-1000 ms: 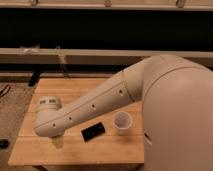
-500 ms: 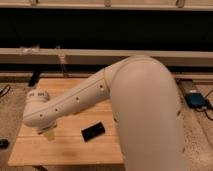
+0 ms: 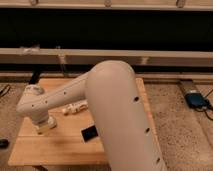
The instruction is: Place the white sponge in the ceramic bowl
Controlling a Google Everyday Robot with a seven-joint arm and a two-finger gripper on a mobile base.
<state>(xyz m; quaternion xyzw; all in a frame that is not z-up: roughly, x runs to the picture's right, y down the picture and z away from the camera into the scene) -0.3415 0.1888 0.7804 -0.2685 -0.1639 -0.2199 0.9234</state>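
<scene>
Low over the near part of the wooden table (image 3: 60,150), the gripper (image 3: 45,123) points straight down at the end of the white arm (image 3: 60,97). From a bulky rounded section that fills the foreground, the arm slants across the tabletop toward the gripper. It bends at a knuckle-like wrist joint just above the gripper and turns down in a short cylinder. That cylinder hides most of the gripper, which stands wide open, and I cannot tell whether it has hold of anything.

Directly under the gripper sits a small pale cream block, which looks to be the white sponge (image 3: 43,130). It is about as wide as the arm's tip, soft-edged, and held up above the wood. It touches the gripper.

Beside the gripper, toward the big arm section and a little farther back, a slim white bottle (image 3: 75,107) lies on its side, partly behind the arm. On the same side but nearer the camera, a flat black rectangle (image 3: 90,133) rests on the table, one end covered by the arm
</scene>
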